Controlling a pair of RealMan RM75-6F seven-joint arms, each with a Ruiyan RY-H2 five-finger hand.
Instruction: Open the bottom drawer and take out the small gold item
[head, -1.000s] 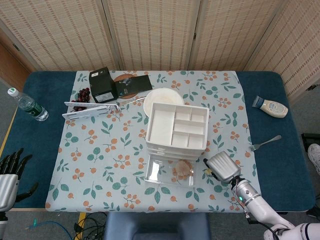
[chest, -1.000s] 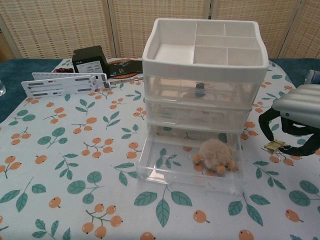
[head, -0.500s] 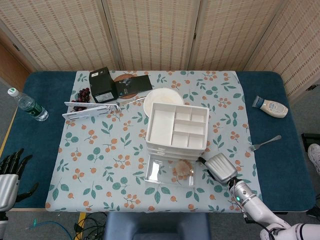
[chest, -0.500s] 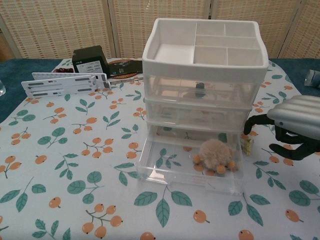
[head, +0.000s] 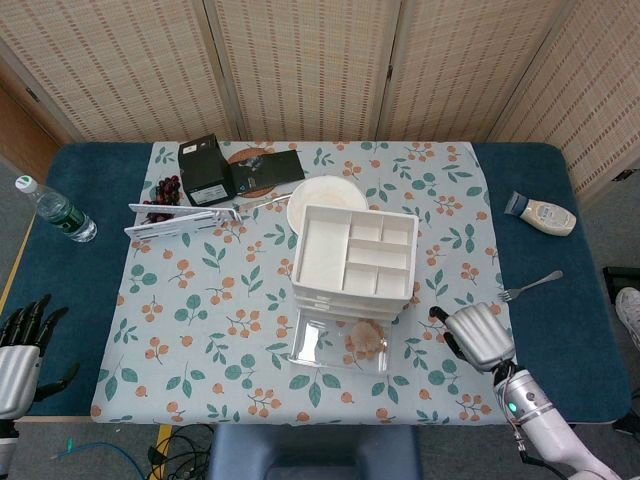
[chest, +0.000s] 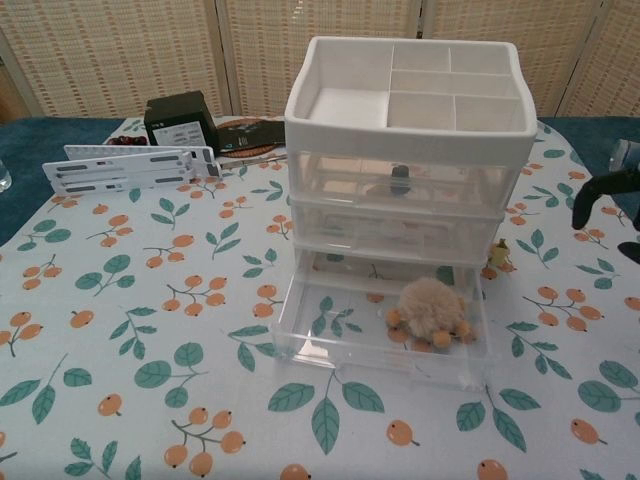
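Note:
The white three-drawer unit (head: 355, 255) stands mid-table, its clear bottom drawer (chest: 375, 335) pulled out toward me. A fuzzy tan toy (chest: 430, 308) lies inside that drawer. The small gold item (chest: 497, 258) rests on the tablecloth just outside the unit's right side, touched by nothing. My right hand (head: 480, 335) hovers to the right of the drawer, empty; the chest view shows only its dark fingers (chest: 602, 190) at the right edge, spread apart. My left hand (head: 20, 345) hangs off the table's front left corner, fingers apart, holding nothing.
A fork (head: 530, 285) and a mayonnaise bottle (head: 540, 213) lie on the right. At the back left are a black box (head: 205, 170), a white rack (head: 180, 217), dark grapes (head: 165, 188) and a bowl (head: 325, 195). A water bottle (head: 55, 210) stands far left.
My right hand carried the gold item from the front right toward the drawer unit's side, let go of it there, and pulled back to the right. The left hand stayed put.

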